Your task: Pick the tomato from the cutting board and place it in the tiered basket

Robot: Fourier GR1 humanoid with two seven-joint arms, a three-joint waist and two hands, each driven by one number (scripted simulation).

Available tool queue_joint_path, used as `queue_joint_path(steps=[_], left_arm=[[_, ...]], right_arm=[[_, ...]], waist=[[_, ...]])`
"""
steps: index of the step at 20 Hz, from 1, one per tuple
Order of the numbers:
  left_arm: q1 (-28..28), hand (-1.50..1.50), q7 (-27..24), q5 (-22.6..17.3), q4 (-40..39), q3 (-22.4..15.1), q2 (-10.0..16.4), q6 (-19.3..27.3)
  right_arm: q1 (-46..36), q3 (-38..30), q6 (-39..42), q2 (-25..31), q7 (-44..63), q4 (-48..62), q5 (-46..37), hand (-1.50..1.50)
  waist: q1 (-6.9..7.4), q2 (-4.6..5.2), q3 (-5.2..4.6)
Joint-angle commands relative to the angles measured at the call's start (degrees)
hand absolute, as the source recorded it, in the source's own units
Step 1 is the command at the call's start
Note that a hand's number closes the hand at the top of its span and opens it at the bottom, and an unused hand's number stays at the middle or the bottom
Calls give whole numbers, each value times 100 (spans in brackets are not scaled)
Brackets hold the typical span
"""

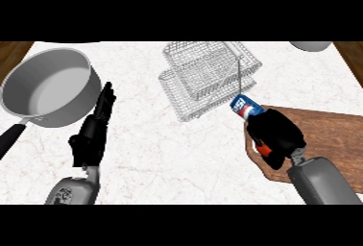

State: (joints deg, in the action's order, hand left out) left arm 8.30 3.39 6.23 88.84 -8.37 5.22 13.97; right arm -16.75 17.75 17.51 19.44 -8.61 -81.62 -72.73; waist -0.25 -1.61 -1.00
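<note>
A desk (177,158) with a white marble top fills almost the whole frame, its surface crossed by faint reddish-brown veins. At the upper left corner a brown wooden strip (14,50) shows past the desk's slanting edge, and a second wooden strip (352,54) shows at the upper right corner. The light is even and soft, leaving only pale shadows on the marble. No wall or window shows.

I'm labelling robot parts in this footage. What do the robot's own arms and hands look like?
Both forearms are smooth, rounded grey shells; the left forearm carries a dark speckled mark, the right forearm is plain. Each ends in a black robot hand: left robot hand, right robot hand.
</note>
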Motion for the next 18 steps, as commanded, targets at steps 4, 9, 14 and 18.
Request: queue_joint_path(steps=[4, 9, 14, 18], left_arm=[[124, 0, 141, -62, 78, 98, 93, -100], [-112, 0, -263, -188, -14, 212, 131, -212], [-8, 0, 121, 77, 198, -102, -71, -42], [37, 0, 94, -46, 197, 98, 79, -193]], right_arm=[[-264, 1009, 1228, -1887, 2853, -1171, -1054, 150], [-793, 1210, 2491, -1927, 4028, -2690, -632, 150], [-1886, 580, 3456, -1939, 4938, -3748, 273, 150], [-2900, 75, 3997, -1942, 5847, -3661, 1225, 150]], waist=[[-6, 102, 87], [3, 112, 88], [38, 99, 93], [91, 121, 91]])
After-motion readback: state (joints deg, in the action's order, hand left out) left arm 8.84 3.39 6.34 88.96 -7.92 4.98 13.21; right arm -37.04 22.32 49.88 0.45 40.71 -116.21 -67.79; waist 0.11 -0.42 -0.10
